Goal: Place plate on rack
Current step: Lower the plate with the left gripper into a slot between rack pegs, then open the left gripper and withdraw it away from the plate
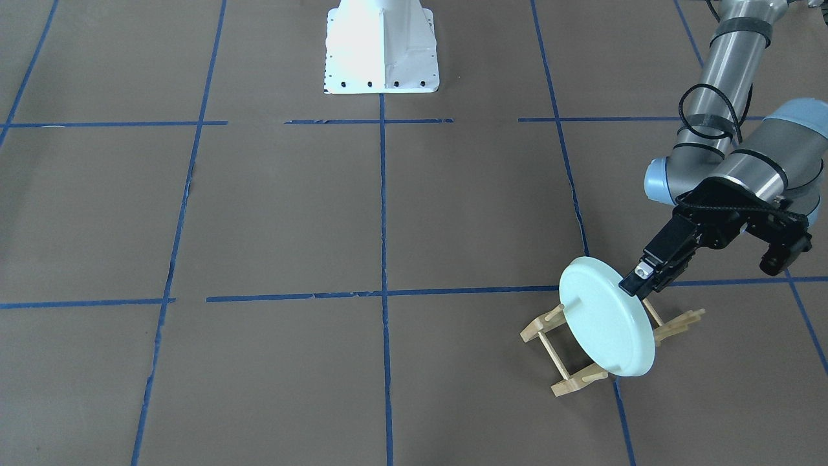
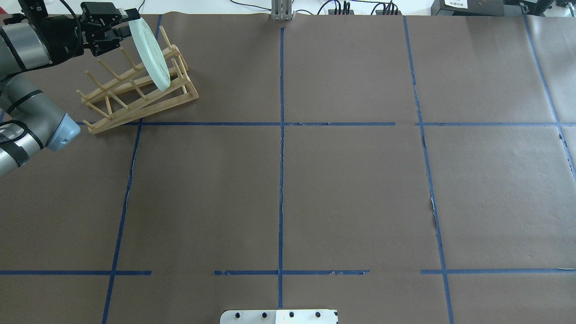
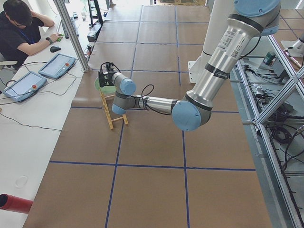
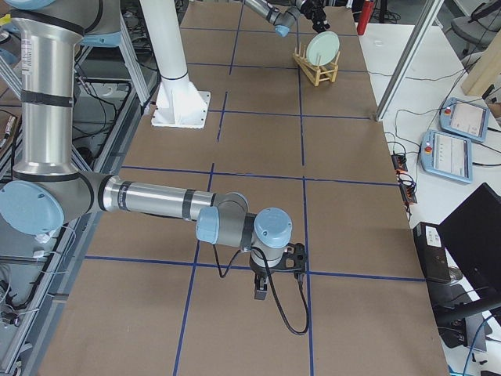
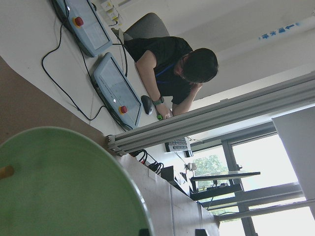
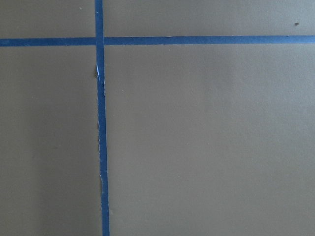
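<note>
Mint-green and smooth, the plate [image 1: 605, 323] stands tilted on edge just below the left gripper [image 1: 637, 281], its lower rim down in the rack [image 1: 569, 385] beneath; judge it stiff, light and slippery, best pinched at the upper rim. Its fingertips [image 5: 144, 232] sit at that rim with a narrow gap showing between them, and they are opening to release it. Lower-rim seating between the pegs [image 2: 109, 71] is hidden behind the plate, and the right gripper [image 4: 274, 270] is open.

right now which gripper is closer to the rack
Left. The left gripper is releasing the plate right at the rack; the right gripper hangs far away near the other end of the table.
</note>
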Action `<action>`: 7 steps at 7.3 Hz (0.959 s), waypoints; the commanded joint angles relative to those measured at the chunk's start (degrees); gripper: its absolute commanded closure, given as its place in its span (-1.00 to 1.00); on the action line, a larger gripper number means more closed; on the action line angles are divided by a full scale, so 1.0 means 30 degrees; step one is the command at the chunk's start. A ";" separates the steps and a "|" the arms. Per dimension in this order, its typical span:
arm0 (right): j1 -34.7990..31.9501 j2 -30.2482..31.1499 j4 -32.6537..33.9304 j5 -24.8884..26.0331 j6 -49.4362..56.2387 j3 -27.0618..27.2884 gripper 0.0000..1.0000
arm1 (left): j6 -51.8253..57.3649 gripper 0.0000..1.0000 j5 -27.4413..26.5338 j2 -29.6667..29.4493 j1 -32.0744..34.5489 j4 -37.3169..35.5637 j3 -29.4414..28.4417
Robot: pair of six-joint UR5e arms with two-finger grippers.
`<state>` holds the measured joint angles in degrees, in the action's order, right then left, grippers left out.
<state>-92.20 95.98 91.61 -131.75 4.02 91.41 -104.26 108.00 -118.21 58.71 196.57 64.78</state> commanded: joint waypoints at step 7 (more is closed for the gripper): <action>0.0000 0.0000 -0.0010 0.0000 -0.0023 0.0028 -1.00 | 0.9001 -1.00 0.4099 0.1603 0.3246 -0.8016 0.3880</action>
<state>-92.20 95.98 91.62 -131.75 3.96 91.47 -86.89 116.83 -115.75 66.01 181.75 71.21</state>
